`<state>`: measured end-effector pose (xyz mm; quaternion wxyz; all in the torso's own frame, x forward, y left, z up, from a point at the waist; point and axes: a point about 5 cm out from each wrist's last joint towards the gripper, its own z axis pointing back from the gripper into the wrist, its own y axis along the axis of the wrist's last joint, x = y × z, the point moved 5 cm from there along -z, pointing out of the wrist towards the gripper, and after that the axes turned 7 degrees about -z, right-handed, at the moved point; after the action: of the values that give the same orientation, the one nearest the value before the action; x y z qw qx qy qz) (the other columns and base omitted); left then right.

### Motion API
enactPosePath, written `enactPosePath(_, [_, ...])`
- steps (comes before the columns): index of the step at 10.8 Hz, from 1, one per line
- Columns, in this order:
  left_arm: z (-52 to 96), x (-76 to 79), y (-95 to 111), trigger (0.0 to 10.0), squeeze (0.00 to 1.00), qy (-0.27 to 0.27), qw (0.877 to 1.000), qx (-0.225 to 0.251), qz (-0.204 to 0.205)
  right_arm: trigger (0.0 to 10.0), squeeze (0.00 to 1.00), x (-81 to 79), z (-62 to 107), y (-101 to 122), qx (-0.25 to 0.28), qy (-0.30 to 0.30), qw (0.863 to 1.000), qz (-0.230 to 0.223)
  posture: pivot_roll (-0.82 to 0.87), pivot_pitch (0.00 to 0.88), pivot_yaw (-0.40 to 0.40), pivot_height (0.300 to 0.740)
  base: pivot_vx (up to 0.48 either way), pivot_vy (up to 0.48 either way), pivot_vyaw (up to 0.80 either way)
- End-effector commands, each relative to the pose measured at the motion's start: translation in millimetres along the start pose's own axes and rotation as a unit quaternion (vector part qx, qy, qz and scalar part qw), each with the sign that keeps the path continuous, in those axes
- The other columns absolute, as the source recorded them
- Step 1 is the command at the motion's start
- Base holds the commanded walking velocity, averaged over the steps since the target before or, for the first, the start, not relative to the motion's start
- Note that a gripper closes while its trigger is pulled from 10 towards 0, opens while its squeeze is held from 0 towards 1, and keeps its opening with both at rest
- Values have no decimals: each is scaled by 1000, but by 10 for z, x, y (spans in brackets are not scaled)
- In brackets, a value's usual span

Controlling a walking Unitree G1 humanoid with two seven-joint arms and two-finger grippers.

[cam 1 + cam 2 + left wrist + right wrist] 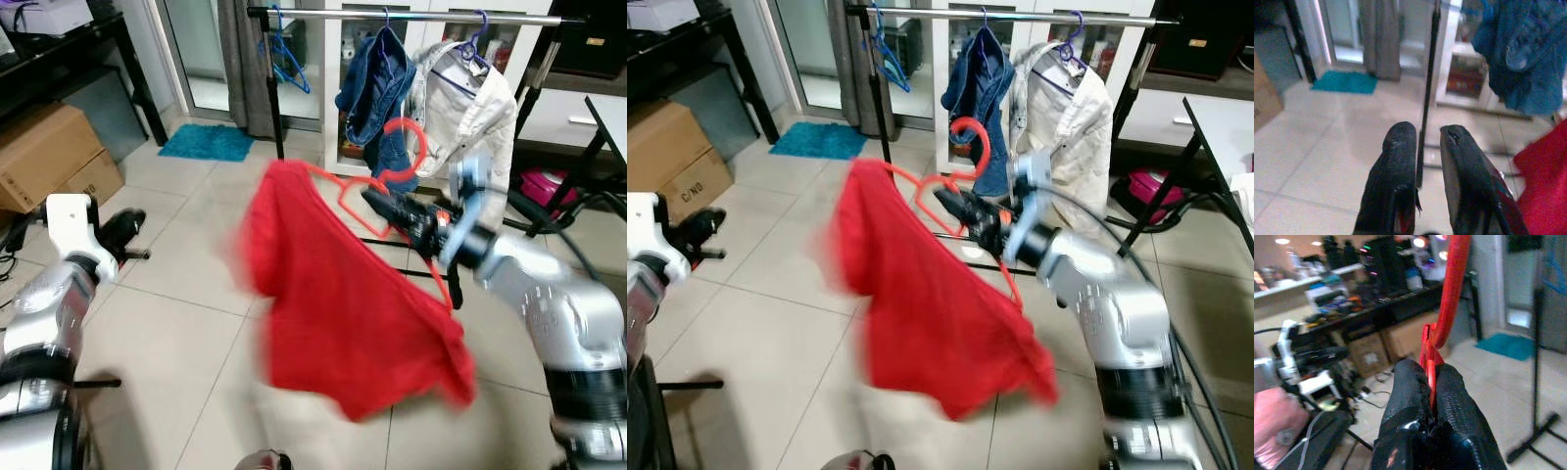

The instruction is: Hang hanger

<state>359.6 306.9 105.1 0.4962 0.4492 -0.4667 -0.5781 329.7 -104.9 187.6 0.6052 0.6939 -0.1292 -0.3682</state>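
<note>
A red hanger (407, 147) carries a red garment (343, 313) that hangs blurred over the tiled floor. My right gripper (377, 201) is shut on the hanger just below its hook, and the right wrist view shows the red wire pinched between the fingers (1410, 382). The hook sits in front of and below the metal clothes rail (421, 16), apart from it. My left gripper (127, 230) is held low at the left, far from the hanger. Its fingers (1396, 166) stand a narrow gap apart with nothing between them.
On the rail hang empty blue hangers (284, 54), a denim jacket (377, 93) and a white jacket (470, 108). The rail's black upright (273, 98) stands at its left end. Cardboard boxes (44, 157) sit at far left, with a blue mat (206, 142) behind.
</note>
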Motion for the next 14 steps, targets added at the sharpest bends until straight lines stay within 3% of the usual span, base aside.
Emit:
enactPosePath(1, [40,26,-79,10000,1000,-4,1000,-15,5,10000,0,-9,19,21,3,-14,1000,10,-79,0,98,740,0,0,0])
enactPosePath(2, [108,55,-143,10000,1000,-4,1000,-24,-4,10000,0,47,56,-52,0,-45,999,13,-81,0,88,740,0,0,0])
enactPosePath(3, [187,176,-193,10000,1000,-9,999,-34,-17,10000,0,195,131,-189,-3,-114,993,13,-79,0,82,740,0,0,0])
enactPosePath(4, [316,566,-147,10000,941,-43,998,-17,-48,10000,0,342,265,-433,-9,-199,980,1,-76,0,78,740,0,0,0])
enactPosePath(5, [417,846,-154,10000,24,-59,997,-8,-54,10000,0,392,366,-666,-38,-234,972,1,-76,0,79,740,0,0,0])
enactPosePath(6, [523,1154,-249,10000,0,-70,997,-1,-43,10000,0,497,497,-882,-60,-289,955,26,-77,2,81,740,0,0,0])
enactPosePath(7, [564,1230,-337,10000,0,-64,998,-5,-20,10000,0,601,583,-971,-66,-336,939,23,-80,5,77,740,0,0,0])
enactPosePath(8, [615,1303,-427,10000,0,-51,997,-13,-53,10000,0,686,657,-1056,-70,-375,924,30,-76,7,66,740,0,0,-800])
enactPosePath(10, [645,1386,-405,10000,0,-39,998,-20,-47,10000,0,715,701,-1116,-93,-390,913,72,-71,15,50,740,0,-441,-800])
enactPosePath(13, [687,1450,-458,10000,0,-46,996,-27,-69,10000,0,715,778,-1193,-75,-418,905,27,-69,23,40,740,0,-451,-800])
enactPosePath(14, [687,1456,-455,10000,0,-46,996,-28,-69,10000,0,708,787,-1195,-77,-419,904,30,-70,24,41,740,0,-446,-800])
